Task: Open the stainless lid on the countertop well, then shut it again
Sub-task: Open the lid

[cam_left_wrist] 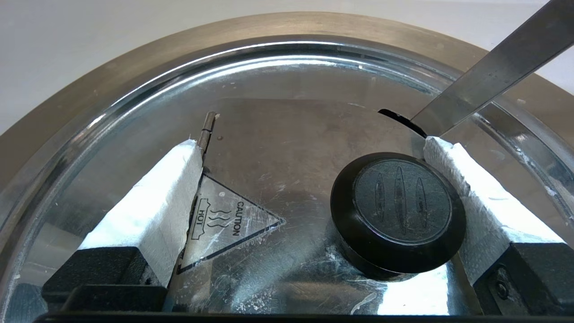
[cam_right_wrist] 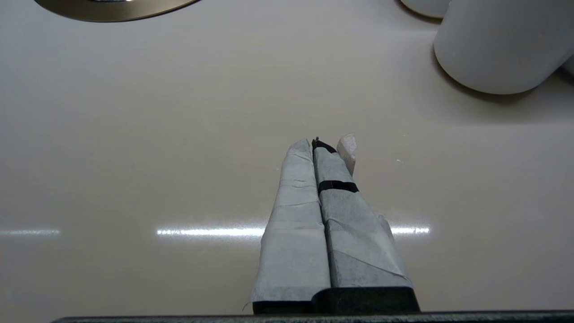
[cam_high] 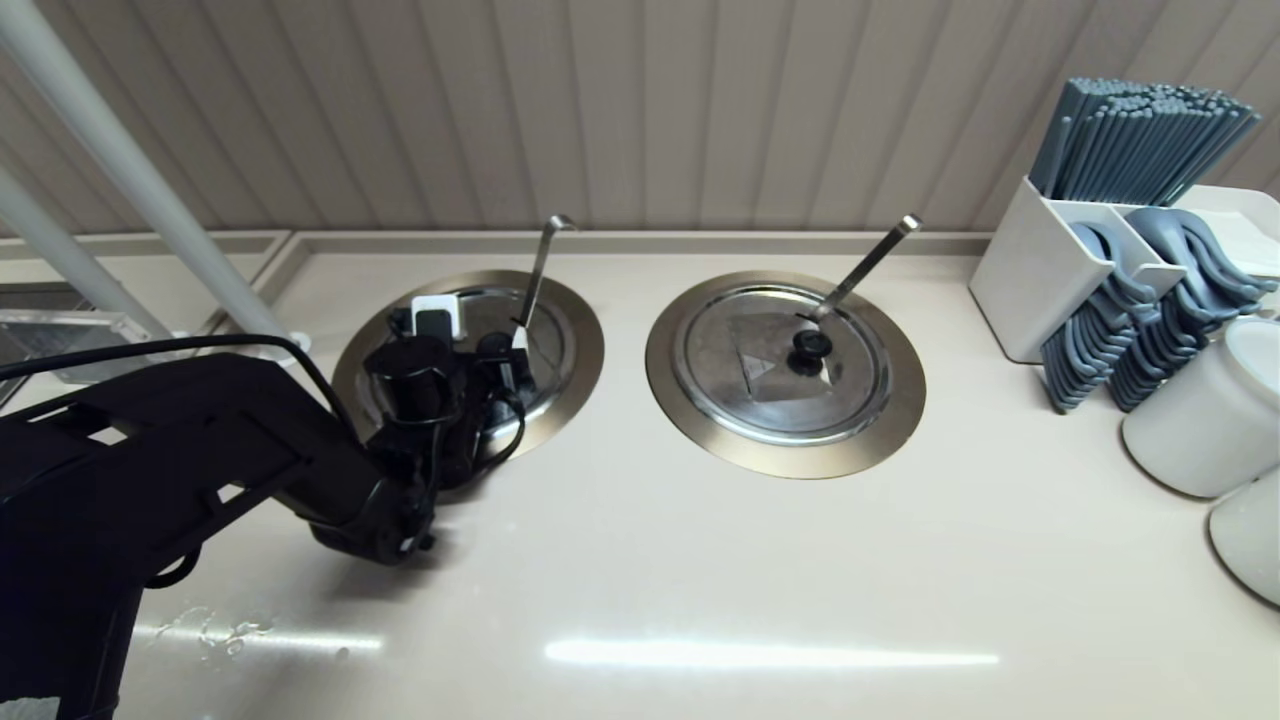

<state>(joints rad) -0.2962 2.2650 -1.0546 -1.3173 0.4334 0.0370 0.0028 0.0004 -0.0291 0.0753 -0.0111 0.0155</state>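
Note:
The stainless lid (cam_high: 556, 345) lies flat and closed in the left countertop well (cam_high: 588, 372), and its thin hook-ended ladle handle (cam_high: 541, 262) rises through the notch. My left gripper (cam_high: 478, 330) hovers low over it, open. In the left wrist view the lid (cam_left_wrist: 287, 130) fills the frame. The black knob (cam_left_wrist: 398, 211) sits between the wide-spread white fingers (cam_left_wrist: 152, 211) of the gripper (cam_left_wrist: 312, 143), touching or almost touching one pad; the other pad rests by the triangle-marked flap (cam_left_wrist: 224, 220). My right gripper (cam_right_wrist: 316, 143) is shut above bare counter, outside the head view.
The twin lid (cam_high: 785, 365) with the straight ladle handle (cam_high: 868, 262) sits in the right well. A white cutlery holder (cam_high: 1045, 270) with grey spoons and chopsticks stands far right, beside white cups (cam_high: 1210, 410). A white pole (cam_high: 130, 170) slants at the left.

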